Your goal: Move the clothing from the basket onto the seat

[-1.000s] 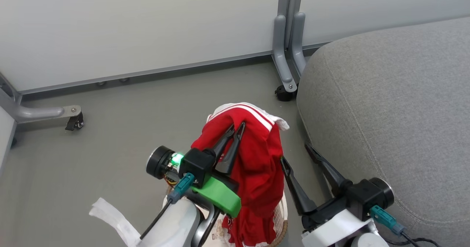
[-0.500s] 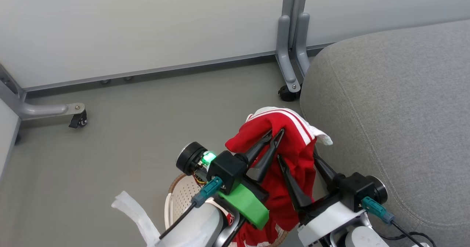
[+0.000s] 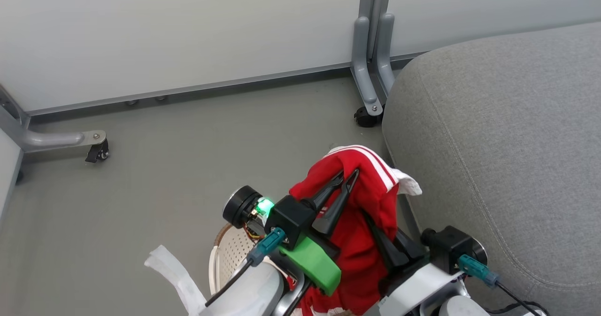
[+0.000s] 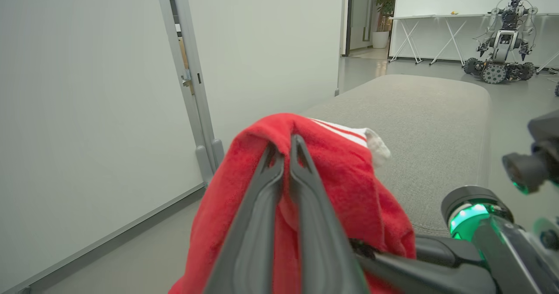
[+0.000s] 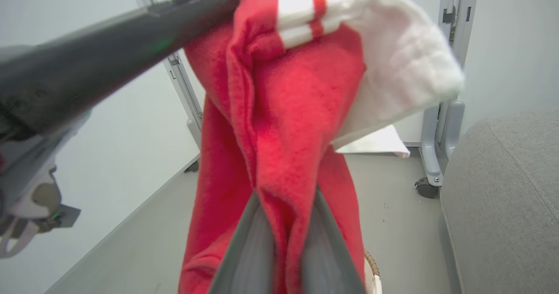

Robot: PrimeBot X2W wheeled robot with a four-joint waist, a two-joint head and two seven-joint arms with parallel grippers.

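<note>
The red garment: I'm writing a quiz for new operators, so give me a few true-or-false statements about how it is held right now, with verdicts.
1. The left gripper is shut on the red garment. True.
2. The right gripper is open and clear of the red garment. False: in the right wrist view its fingers close on a fold of the cloth.
3. The red garment lies spread on the seat. False: it hangs from the two grippers, beside the seat's edge.
4. The red garment has white stripes and white trim. True.
5. The basket stands on the seat. False: it stands on the floor, below the arms.
</note>
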